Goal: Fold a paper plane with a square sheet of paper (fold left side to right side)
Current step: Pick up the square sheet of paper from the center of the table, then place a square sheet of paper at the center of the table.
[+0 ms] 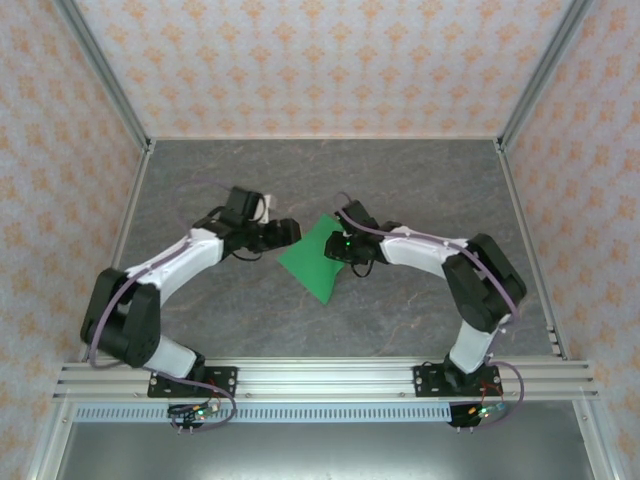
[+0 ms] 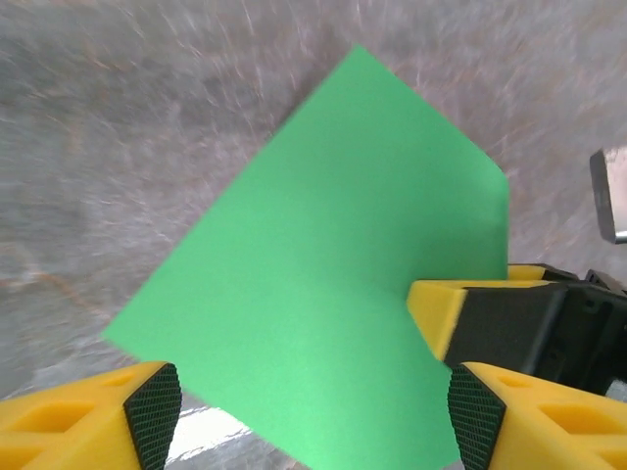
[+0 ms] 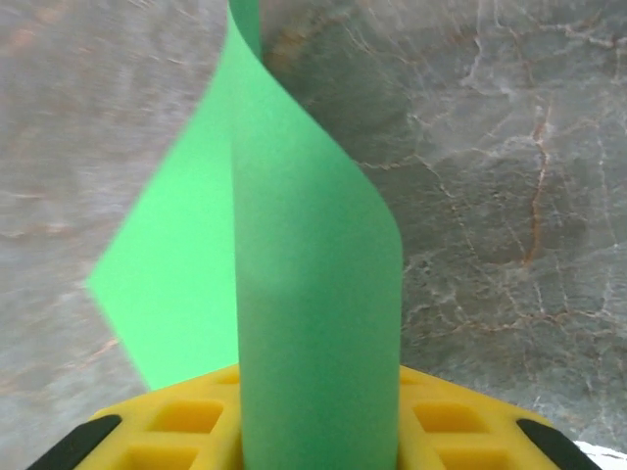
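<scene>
End effector work is centring on the middle of the desk [image 1: 420, 190], where the green sheet of paper [image 1: 318, 262] is lying as a diamond between our two arms, within reach of both. We are pinching its right side in the right end effector [image 3: 318, 436], jaws nearly together. The gripped strip is curling upward, presumably so we can carry that edge across for a fold. We are holding the left end effector [image 2: 315, 416] wide open and empty well above the table near the sheet's upper-left edge, likely ready to steady it.
</scene>
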